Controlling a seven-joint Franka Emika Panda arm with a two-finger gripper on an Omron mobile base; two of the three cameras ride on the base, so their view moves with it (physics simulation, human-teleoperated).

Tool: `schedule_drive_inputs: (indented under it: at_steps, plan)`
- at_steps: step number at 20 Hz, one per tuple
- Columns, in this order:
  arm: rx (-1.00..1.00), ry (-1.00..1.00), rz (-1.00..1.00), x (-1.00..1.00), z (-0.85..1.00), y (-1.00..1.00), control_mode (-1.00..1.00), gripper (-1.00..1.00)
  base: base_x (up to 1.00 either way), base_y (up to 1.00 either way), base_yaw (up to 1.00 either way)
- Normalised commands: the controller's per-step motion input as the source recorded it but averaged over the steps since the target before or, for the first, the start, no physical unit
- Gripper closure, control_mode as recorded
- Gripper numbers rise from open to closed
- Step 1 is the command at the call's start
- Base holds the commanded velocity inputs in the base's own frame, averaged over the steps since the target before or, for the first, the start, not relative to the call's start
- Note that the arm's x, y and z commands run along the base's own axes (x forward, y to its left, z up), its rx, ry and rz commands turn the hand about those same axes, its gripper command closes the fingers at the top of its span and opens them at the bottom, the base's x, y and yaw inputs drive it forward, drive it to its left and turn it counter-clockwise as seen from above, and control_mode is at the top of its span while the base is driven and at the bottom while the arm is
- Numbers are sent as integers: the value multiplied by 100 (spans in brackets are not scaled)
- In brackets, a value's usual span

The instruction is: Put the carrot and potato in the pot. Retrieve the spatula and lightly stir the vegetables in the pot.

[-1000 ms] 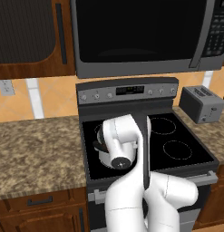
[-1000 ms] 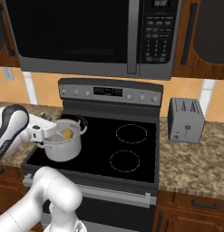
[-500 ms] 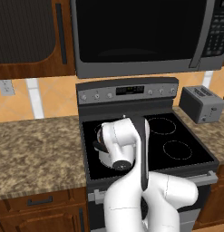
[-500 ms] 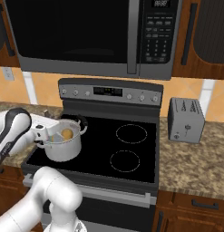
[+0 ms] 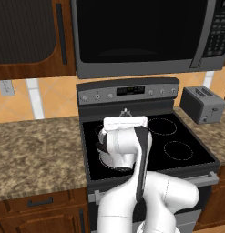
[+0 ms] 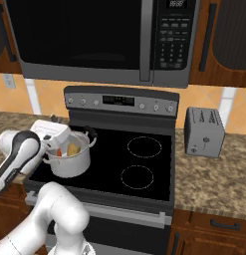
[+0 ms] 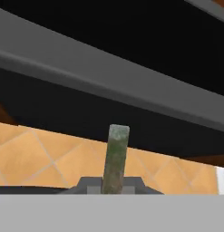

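While steel-bright, pot [image 6: 69, 162] holds potato [image 6: 73, 149].

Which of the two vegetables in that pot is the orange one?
The carrot: the slim bright-orange piece on the left inside the pot. The potato beside it is rounder and tan-yellow.

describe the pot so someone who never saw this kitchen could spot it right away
Start at the black stove under the big microwave, then look to its front left burner. The pot stands there: shiny steel, round and straight-sided, with a black side handle. A tan-yellow potato and an orange carrot lie inside. It is the only cookware on the stove; the boxy silver toaster sits on the counter at the right.
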Motion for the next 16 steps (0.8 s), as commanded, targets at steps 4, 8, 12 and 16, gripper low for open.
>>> schedule_drive_inputs:
  at_steps: [4, 8, 12, 16]
  plan:
    - [0, -22, 0, -3, -32, 0, -100, 100, 0, 0, 0]
    - [0, -27, 0, -19, -38, 0, -100, 100, 0, 0, 0]
    - [0, -6, 0, -53, -92, 11, -100, 100, 0, 0, 0]
    - [6, 2, 0, -87, -36, 32, -100, 100, 0, 0, 0]
